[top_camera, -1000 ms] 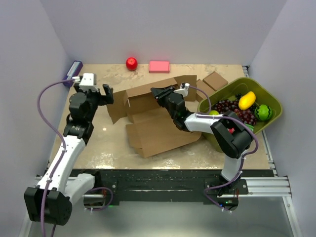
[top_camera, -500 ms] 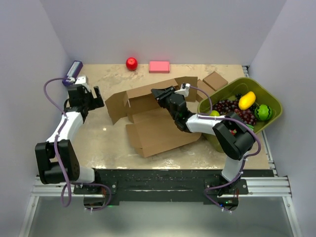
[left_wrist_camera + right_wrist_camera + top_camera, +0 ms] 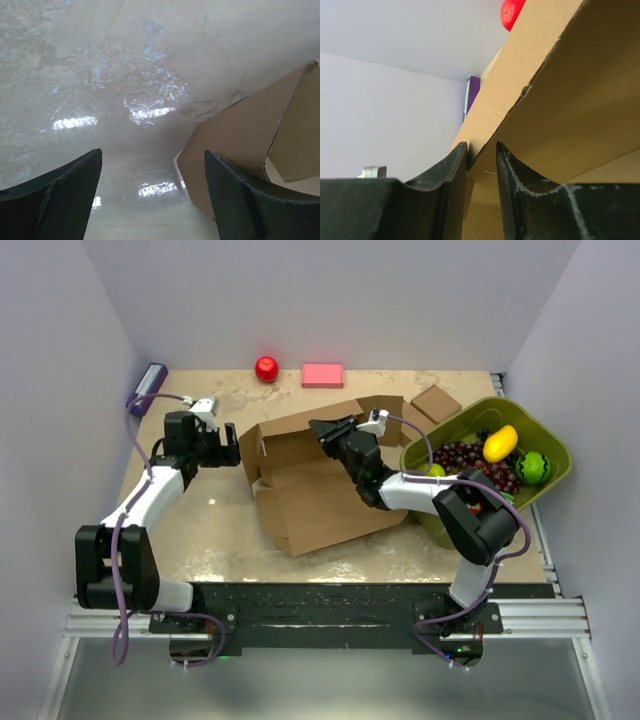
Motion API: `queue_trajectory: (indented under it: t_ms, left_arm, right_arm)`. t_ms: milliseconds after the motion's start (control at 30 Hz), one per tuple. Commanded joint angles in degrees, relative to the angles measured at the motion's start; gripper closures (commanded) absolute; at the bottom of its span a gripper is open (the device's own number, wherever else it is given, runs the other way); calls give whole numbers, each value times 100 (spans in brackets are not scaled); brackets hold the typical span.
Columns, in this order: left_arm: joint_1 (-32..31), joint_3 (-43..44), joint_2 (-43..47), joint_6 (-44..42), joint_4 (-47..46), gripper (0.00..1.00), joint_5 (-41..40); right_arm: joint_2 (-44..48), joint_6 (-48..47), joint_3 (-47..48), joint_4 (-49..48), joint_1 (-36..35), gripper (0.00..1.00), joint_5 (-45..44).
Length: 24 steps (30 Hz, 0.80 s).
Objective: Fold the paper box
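Plainly counted: one paper box (image 3: 310,480), half raised in the middle of the worktop (image 3: 200,530), back wall upright, front panel flat toward the near edge. One small brown box (image 3: 436,403) by the far right corner. One red ball (image 3: 266,368) and one pink block (image 3: 323,375) along the far edge, one purple object (image 3: 148,388) in the far left corner. One green basket (image 3: 530,418) of fruit at the right edge. Two pincers.

Left pincer (image 3: 230,445) spread wide, grasping nothing, hovering over bare worktop just beside the box's left flap. Flap corner close to one finger (image 3: 240,200), contact not certain. Right pincer (image 3: 325,432) part open around the top edge of the box's back wall, cardboard loose between both fingers (image 3: 445,180).

Against a second ago: left pincer still beside the box's left end, arm lowered. Left flap swung in closer to the back wall. Right pincer in much the same spot.
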<state>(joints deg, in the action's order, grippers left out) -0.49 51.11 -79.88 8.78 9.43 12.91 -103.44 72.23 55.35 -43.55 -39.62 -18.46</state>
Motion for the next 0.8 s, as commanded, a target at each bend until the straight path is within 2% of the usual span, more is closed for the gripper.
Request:
queue_trajectory:
  t_ms: [0,267,333,400,500,567,667,767]
  left_arm:
    - [-328,-14,-28,-96,-327,14,598]
    - [-495,-66,-72,98,-706,18,915]
    - [-513,-23,-37,63,-575,18,767]
    - [-513,92,59,-34,-295,17,136]
    - [-505,-22,603,36,-205,14,-1156]
    - [-513,-406,1402,98,-415,13,-1832]
    - [-557,-934,2553,308,-828,13,-2160]
    - [-741,-1278,3389,651,-759,15,-2091]
  right_arm:
    - [96,-130,-156,189,15,69,-97]
    - [105,-191,-218,101,-28,71,-132]
    - [96,-191,-209,84,-37,71,-123]
    - [96,-183,-200,84,-46,71,-149]
    - [131,-191,-227,84,-55,71,-176]
    - [166,-200,-235,92,-55,72,-202]
    - [192,-227,-227,101,-55,71,-202]
    - [210,-227,-253,101,-55,71,-219]
